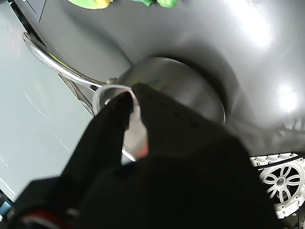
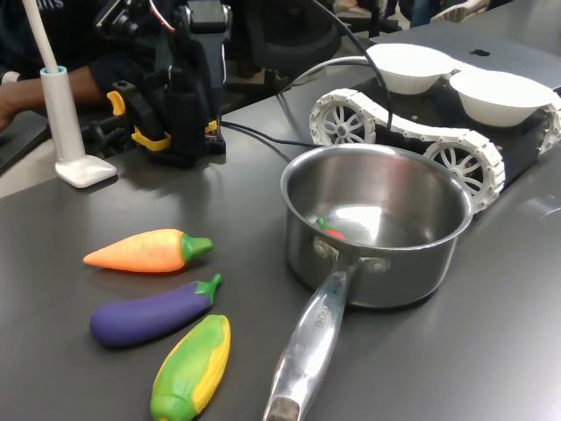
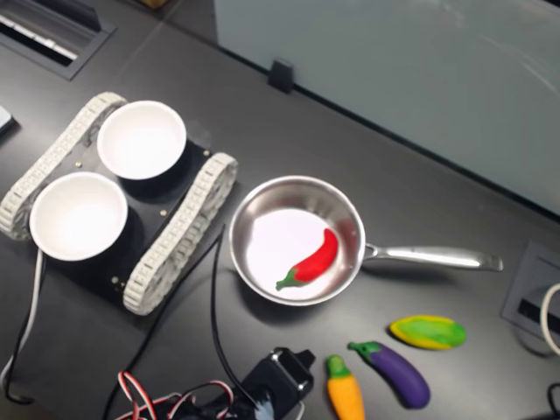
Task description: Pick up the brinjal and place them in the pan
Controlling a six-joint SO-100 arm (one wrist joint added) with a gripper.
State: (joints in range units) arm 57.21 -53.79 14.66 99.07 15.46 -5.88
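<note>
Brinjal on table between carrot and corn — untouched. Red chilli in pan. Gripper jaws nearly closed — empty.

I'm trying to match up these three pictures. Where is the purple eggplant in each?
Wrist view: not in it.
First exterior view: eggplant at lower left, between carrot and corn.
Second exterior view: eggplant near the bottom, right of centre.
Shared landmark: the steel pan.

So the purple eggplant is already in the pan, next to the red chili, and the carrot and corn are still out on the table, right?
Not quite. The eggplant is still on the table, between the carrot and the corn. Only the red chili lies in the pan, as the second exterior view shows.
</note>
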